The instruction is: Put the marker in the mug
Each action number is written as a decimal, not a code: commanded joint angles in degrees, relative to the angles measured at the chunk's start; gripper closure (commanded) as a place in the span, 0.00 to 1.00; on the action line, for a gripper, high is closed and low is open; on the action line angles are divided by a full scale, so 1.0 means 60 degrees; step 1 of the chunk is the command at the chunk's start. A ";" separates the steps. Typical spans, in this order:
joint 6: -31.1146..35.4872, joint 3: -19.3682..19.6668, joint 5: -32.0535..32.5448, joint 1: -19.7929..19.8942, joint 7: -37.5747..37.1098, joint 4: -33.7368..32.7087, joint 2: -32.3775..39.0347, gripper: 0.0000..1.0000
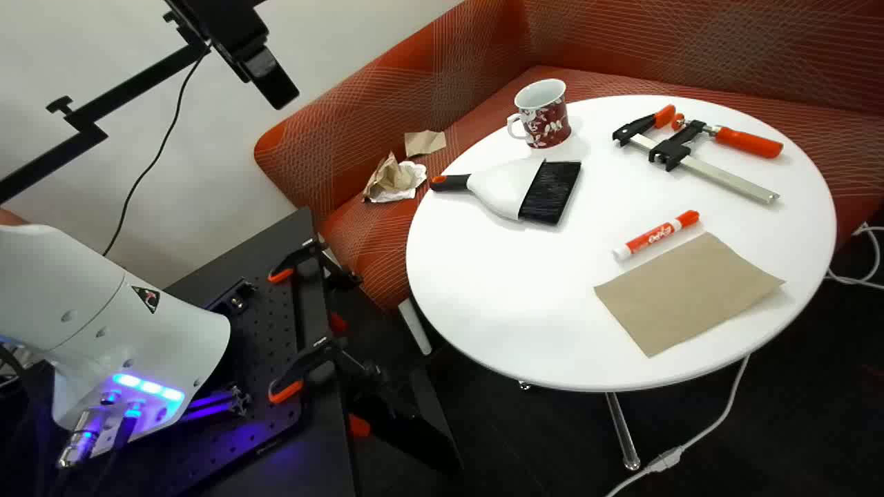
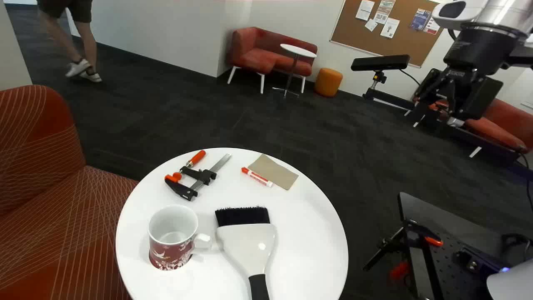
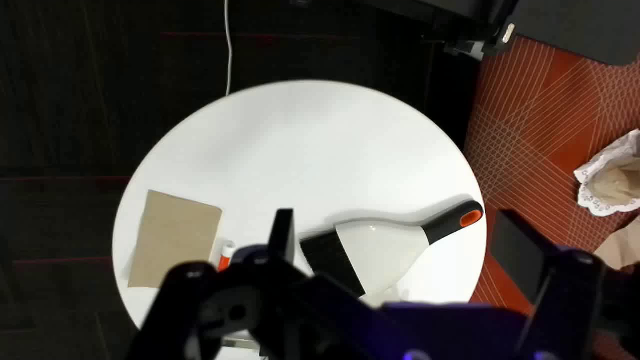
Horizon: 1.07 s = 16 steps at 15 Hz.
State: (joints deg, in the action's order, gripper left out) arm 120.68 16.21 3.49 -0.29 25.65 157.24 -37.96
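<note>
White and round, the desk (image 1: pixel 497 297) fills the middle of the wrist view. Close to its edge along the red bench (image 1: pixel 387 255) stands the mug (image 1: pixel 549 131), upright, a dark red pattern on its side. The marker (image 1: pixel 656 236) lies flat toward the edge away from the robot's base (image 1: pixel 159 338), just beside the tan sheet (image 1: pixel 687 293), its red end turned to the side of the bar clamp (image 1: pixel 701 168). Nearer the base, the brush (image 1: pixel 504 188) lies with its black handle reaching the desk's edge. The jaws hang well apart from the things on the desk, released; the wrist view shows them spread wide.
</note>
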 commanded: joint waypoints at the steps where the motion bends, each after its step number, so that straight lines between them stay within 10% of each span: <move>1: -0.0016 -0.0156 -0.0114 0.0154 0.0088 -0.0011 0.0025 0.00; 10: 0.0564 -0.0413 -0.0176 -0.0063 -0.0187 -0.0285 0.0732 0.00; 16: 0.3337 -0.0478 -0.1066 -0.0576 -0.0164 -0.1186 0.3604 0.00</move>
State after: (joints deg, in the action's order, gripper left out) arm 134.58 13.74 0.56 -2.18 24.89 155.21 -27.52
